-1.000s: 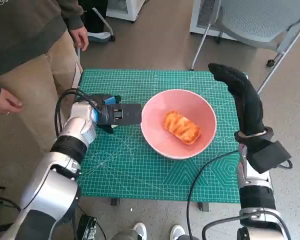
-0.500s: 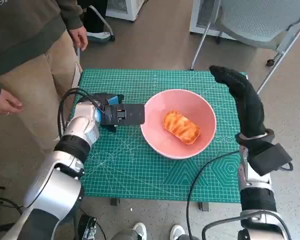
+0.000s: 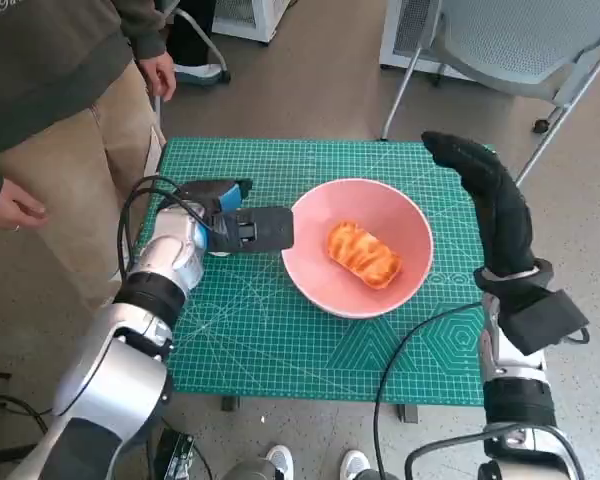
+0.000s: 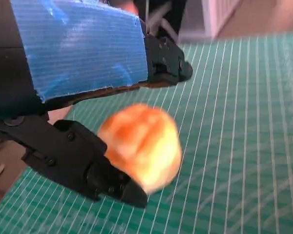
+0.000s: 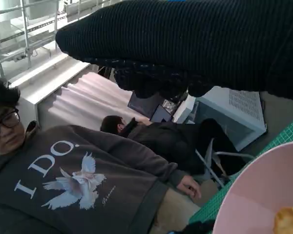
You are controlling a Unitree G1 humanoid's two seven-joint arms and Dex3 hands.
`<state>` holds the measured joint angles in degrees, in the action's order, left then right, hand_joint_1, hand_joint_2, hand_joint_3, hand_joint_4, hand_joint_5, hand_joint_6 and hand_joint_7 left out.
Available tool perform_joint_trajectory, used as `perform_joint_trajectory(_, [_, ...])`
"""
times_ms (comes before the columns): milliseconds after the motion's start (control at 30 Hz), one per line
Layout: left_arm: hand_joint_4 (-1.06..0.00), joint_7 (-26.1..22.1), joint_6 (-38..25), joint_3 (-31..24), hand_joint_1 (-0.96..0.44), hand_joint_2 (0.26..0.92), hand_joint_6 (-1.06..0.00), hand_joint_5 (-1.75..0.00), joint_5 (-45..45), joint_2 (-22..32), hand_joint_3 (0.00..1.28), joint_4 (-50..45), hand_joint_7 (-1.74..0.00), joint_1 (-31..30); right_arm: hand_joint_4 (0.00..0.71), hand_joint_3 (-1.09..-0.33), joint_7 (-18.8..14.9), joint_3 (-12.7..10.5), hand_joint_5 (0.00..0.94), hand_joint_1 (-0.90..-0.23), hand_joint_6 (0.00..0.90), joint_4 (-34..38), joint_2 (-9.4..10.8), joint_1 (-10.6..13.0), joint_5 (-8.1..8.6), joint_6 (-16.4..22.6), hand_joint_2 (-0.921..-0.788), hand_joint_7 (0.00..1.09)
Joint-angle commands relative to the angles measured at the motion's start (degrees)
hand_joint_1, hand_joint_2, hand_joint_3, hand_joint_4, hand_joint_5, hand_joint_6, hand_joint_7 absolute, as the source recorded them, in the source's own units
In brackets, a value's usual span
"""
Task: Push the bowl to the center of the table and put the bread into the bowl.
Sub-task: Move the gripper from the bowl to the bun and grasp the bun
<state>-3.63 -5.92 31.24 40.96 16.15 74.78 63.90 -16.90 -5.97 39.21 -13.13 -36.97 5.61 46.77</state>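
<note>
Blue-taped and black, my left hand [image 3: 242, 228] lies flat on the green mat [image 3: 280, 340], fingertips at a bread left of the pink bowl [image 3: 310, 280], so it is the nearer hand. The bowl sits about mid-table, slightly right. Another bread [image 3: 362, 253] lies inside, long axis running far-left to near-right. My gloved right hand [image 3: 490, 200] hangs stretched and empty beyond the right rim. My left wrist camera shows a blurred orange lump [image 4: 141, 146] between my fingers [image 4: 78, 156]; whether they grip anything, I cannot tell.
</note>
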Motion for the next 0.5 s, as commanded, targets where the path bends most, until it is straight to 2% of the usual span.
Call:
perform_joint_trajectory(33, [-0.61,3.32,1.22,2.20,0.18,0.909,-0.62,-1.30,2.14,0.11,0.12,1.13,-0.67,-1.79,0.145,-0.857,-0.40,0.01,0.000,-0.700,-0.001,-0.55,-0.37,1.72,0.09,-1.14,-0.921,0.38])
perform_joint_trajectory(100, [-0.55,3.18,1.40,2.65,0.07,0.916,-0.65,-1.30,2.46,0.20,0.12,1.42,-0.97,-1.86,0.145,-0.857,-0.36,0.01,0.000,-0.699,-0.001,-0.70,-0.44,1.79,0.01,-1.16,-0.921,0.38])
perform_joint_trajectory(167, [-0.53,2.80,1.42,2.88,0.04,0.917,-0.66,-1.28,2.56,0.19,0.12,1.66,-1.08,-1.84,0.145,-0.857,-0.39,-0.02,0.000,-0.698,-0.001,-0.72,-0.50,1.83,0.05,-1.17,-0.921,0.38])
perform_joint_trajectory(300, [-0.50,2.19,1.85,2.81,0.01,0.913,-0.72,-1.34,2.18,0.32,0.12,1.85,-1.08,-1.91,0.145,-0.857,-0.67,-0.08,0.000,-0.698,-0.001,-0.72,-0.54,1.90,0.38,-1.26,-0.921,0.38])
perform_joint_trajectory(367, [-0.48,1.89,1.99,2.56,0.01,0.911,-0.74,-1.40,1.78,0.34,0.13,1.91,-1.02,-1.90,0.145,-0.857,-0.76,-0.11,0.000,-0.698,-0.001,-0.47,-0.58,1.74,0.46,-1.30,-0.921,0.38])
perform_joint_trajectory(500, [-0.47,1.28,2.00,2.00,0.00,0.919,-0.70,-1.50,1.08,0.31,0.14,1.89,-0.97,-1.83,0.145,-0.857,-0.67,-0.04,0.000,-0.700,-0.001,-0.40,-0.63,1.62,0.43,-1.41,-0.921,0.38])
